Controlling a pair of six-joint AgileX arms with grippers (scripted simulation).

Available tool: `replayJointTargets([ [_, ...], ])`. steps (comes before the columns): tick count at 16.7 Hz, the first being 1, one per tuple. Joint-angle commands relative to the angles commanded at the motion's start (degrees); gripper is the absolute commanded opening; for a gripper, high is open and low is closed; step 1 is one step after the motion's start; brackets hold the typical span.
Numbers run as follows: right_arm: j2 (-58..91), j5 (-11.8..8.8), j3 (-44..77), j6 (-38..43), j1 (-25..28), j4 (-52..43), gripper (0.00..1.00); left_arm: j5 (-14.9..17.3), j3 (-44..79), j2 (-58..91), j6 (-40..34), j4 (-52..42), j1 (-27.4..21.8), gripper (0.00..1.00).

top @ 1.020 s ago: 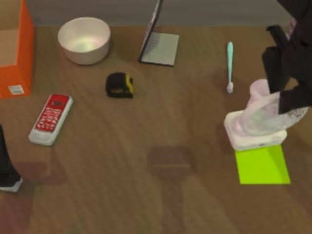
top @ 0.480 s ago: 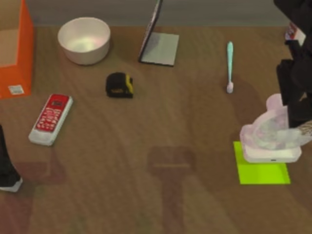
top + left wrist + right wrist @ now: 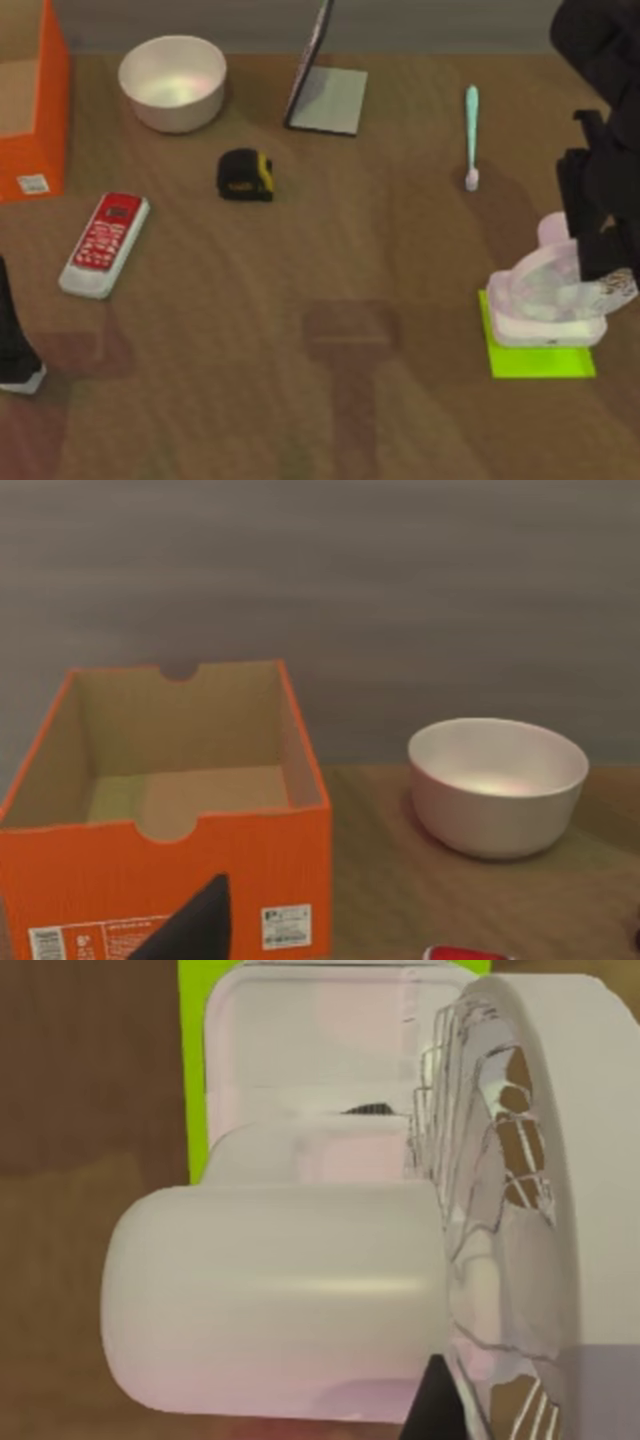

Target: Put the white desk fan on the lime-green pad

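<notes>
The white desk fan (image 3: 545, 305) stands upright at the table's right, its base covering most of the lime-green pad (image 3: 540, 362). A green strip shows along the pad's near and left edges. My right gripper (image 3: 592, 268) reaches down from the far right and is shut on the fan's head. In the right wrist view the fan (image 3: 300, 1280) fills the frame, the pad (image 3: 195, 1060) shows beyond its base, and one dark fingertip (image 3: 430, 1405) presses beside the grille. My left gripper (image 3: 20, 375) is parked at the left edge, open.
An orange box (image 3: 30, 110), a white bowl (image 3: 172, 82) and a grey upright stand (image 3: 325, 95) line the far side. A red remote (image 3: 103, 243) and a black tape measure (image 3: 245, 174) lie left of centre. A teal toothbrush (image 3: 471, 135) lies beyond the fan.
My right gripper carried the fan from the pad's far-left corner to over the pad, then lowered it and shifted it slightly left. The left arm has not moved.
</notes>
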Motion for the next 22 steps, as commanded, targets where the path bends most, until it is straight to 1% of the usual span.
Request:
replayJointTargets([
  [4,0.04,0.01,-0.37,0.00,-0.02,0.37,0.00,0.00,0.00,0.00,0.00,0.00,0.00,1.00],
  [17,0.04,0.01,-0.37,0.00,-0.02,0.37,0.98,0.00,0.00,0.00,0.00,0.00,0.00,1.00],
  [18,0.04,0.01,-0.37,0.00,-0.02,0.37,1.00,0.00,0.00,0.00,0.00,0.00,0.00,1.00],
  [22,0.04,0.01,-0.37,0.00,-0.02,0.37,1.00,0.00,0.00,0.00,0.00,0.00,0.00,1.00],
])
